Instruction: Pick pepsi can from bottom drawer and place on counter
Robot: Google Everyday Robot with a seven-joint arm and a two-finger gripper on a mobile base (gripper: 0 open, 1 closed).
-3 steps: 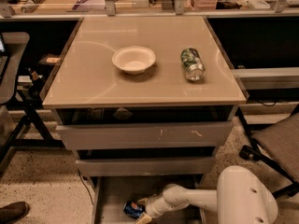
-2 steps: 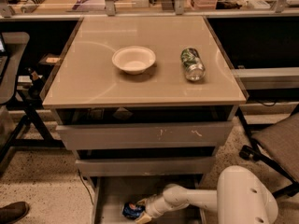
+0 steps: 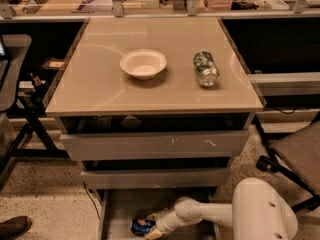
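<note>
- The gripper (image 3: 151,224) sits low in the open bottom drawer (image 3: 116,209), touching the right side of the pepsi can (image 3: 140,226). I cannot tell whether it has closed on the can.
- The can rests on the drawer floor, not lifted.
- The arm (image 3: 200,213) reaches in from the right.
- My judgement: the reach is done and the grasp is in hand. The lift, carry and release are left.
- The counter (image 3: 95,91) above holds only a bowl (image 3: 143,63) and a green can (image 3: 206,68).
</note>
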